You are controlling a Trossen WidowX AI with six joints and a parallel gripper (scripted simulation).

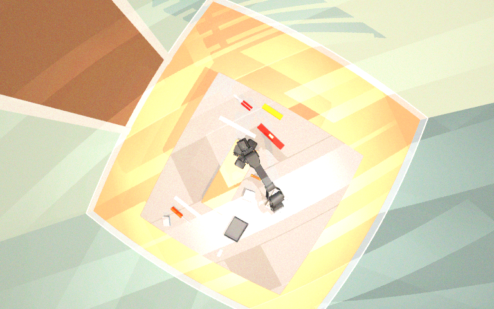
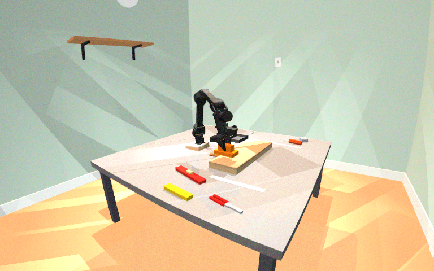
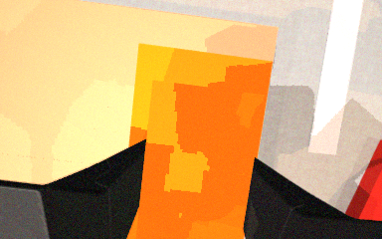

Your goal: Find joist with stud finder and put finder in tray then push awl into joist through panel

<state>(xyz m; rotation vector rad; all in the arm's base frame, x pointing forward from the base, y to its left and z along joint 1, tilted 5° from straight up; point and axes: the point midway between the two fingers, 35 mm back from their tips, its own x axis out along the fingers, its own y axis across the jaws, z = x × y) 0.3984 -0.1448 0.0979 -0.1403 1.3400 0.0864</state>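
My gripper (image 2: 224, 147) (image 3: 194, 150) is shut on the orange stud finder (image 2: 225, 153) (image 3: 219, 119), held upright at the near end of the wooden floor panel (image 1: 225, 176) (image 2: 251, 151) (image 3: 95, 55). Whether its base touches the panel is hidden. In the top view the arm covers most of it. The black tray (image 1: 236, 228) (image 2: 239, 138) is empty. A tool with an orange-red handle (image 1: 176, 212) (image 2: 295, 141) and a thin shaft lies beyond the panel's far end. A small orange stick (image 1: 255, 177) (image 2: 212, 154) lies beside the panel. Which of these is the awl is unclear.
A red level (image 1: 270, 136) (image 2: 190, 174), a yellow block (image 1: 272, 111) (image 2: 177, 191), red-handled pliers-like tool (image 1: 246, 105) (image 2: 219, 200) and white strip (image 1: 237, 126) (image 2: 237, 183) lie off the near end. A grey block (image 1: 249, 194) stands between panel and arm base; another (image 1: 166, 220) (image 2: 303, 139) stands by the orange-red handle.
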